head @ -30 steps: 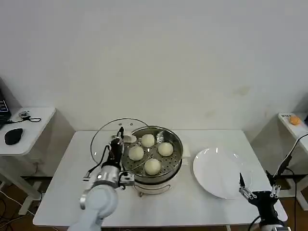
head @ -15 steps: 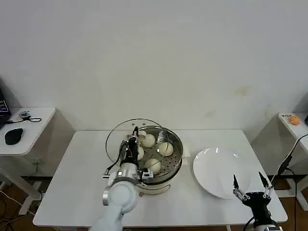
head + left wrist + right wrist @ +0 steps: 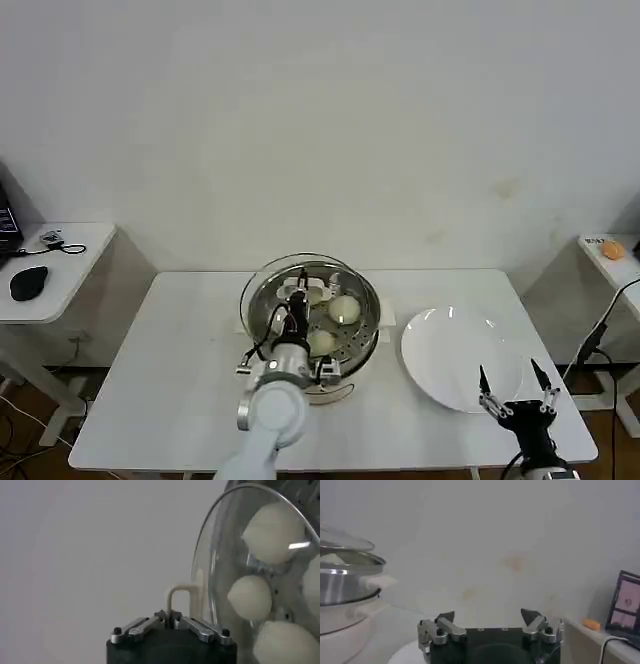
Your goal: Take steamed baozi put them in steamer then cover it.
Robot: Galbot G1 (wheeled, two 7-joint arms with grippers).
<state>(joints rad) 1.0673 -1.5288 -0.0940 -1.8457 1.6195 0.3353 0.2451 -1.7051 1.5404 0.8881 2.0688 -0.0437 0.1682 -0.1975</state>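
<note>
While the left tool [image 3: 298, 300] clamps the cover [image 3: 300, 290] above the steamer [image 3: 355, 345], the right tool [image 3: 515, 385] idles spread.

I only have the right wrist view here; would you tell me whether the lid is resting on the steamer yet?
Observer: Not quite. In the head view the cover sits off-centre over the steamer, toward the robot's left.
Operator: Is the left gripper holding it?
Observer: Yes, the left gripper is shut on the cover's pale handle.
Operator: Are buns inside?
Observer: Yes, the steamed baozi lie on the perforated tray.
Operator: And my gripper?
Observer: The right gripper is open at the table's front edge, by the white plate.
</note>
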